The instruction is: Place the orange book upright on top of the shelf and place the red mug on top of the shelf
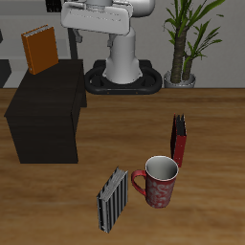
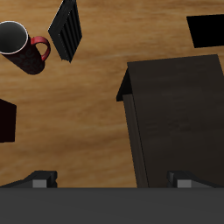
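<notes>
The orange book [image 1: 40,50] stands upright on the back corner of the black shelf [image 1: 50,100]. It does not show in the wrist view. The red mug [image 1: 161,182] stands upright on the table near the front edge, handle toward the grey striped book; it also shows in the wrist view [image 2: 19,44]. My gripper [image 1: 99,26] hangs high above the table's back, near the robot's base, away from the mug. In the wrist view the gripper [image 2: 112,179] is open and empty, above the shelf's [image 2: 175,114] edge.
A grey striped book [image 1: 113,199] stands beside the mug, seen also in the wrist view [image 2: 68,28]. A dark red-and-black book [image 1: 179,139] stands behind the mug. A potted plant [image 1: 187,38] is at the back. A flat black object [image 2: 208,31] lies beyond the shelf.
</notes>
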